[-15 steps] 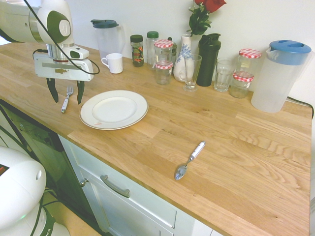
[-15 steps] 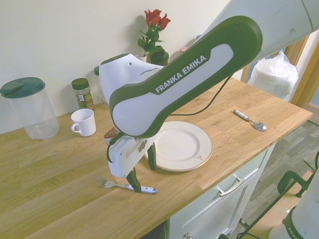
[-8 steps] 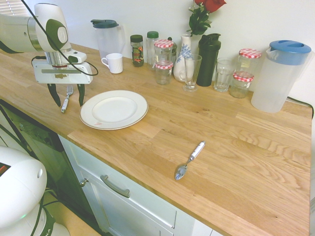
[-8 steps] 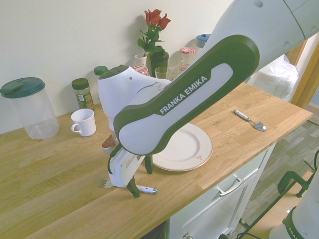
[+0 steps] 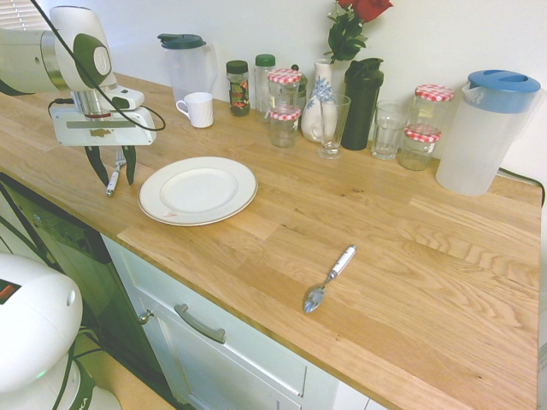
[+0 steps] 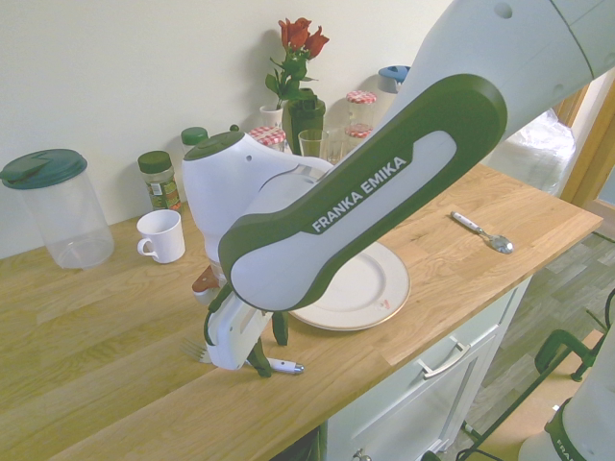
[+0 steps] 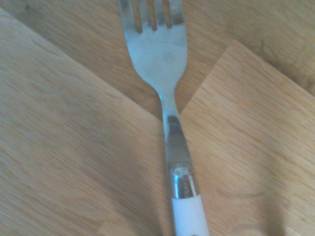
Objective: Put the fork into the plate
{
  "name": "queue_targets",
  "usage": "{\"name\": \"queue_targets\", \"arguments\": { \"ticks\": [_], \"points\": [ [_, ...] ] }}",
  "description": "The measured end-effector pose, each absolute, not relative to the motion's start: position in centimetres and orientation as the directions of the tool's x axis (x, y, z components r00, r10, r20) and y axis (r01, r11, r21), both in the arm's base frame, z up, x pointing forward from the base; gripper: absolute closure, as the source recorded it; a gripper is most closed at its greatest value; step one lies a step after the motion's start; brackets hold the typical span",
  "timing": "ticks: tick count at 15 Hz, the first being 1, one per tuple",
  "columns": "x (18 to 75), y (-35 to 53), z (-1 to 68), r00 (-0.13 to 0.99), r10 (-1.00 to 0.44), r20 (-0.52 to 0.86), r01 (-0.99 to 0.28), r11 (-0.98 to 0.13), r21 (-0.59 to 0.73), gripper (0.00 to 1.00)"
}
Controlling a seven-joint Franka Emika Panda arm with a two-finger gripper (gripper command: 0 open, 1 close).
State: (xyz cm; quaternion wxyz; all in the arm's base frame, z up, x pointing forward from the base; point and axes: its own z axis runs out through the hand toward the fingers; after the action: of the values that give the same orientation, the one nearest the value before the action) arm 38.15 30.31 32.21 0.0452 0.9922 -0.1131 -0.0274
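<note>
My claw (image 5: 119, 170) is down over the fork (image 5: 114, 175), fingers straddling it but not yet shut; it lies flat on the surface (image 5: 359, 222), the plate (image 5: 197, 190) just beside. I fear the thin handle may slip or tilt when pinched

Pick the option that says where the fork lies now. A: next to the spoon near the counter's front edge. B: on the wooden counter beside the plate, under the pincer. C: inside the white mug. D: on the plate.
B: the fork lies on the counter beside the plate, with the pincer straddling it.
</note>
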Motion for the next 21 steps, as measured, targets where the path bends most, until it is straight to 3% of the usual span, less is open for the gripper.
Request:
{"name": "queue_targets", "arguments": {
  "ticks": [15,21],
  "points": [
    [39.0,29.6,32.8,0.969,-0.245,-0.021,-0.242,-0.966,0.087,1.0],
    [39.0,28.6,39.5,0.964,-0.265,0.025,-0.265,-0.964,-0.014,1.0]
  ]
}}
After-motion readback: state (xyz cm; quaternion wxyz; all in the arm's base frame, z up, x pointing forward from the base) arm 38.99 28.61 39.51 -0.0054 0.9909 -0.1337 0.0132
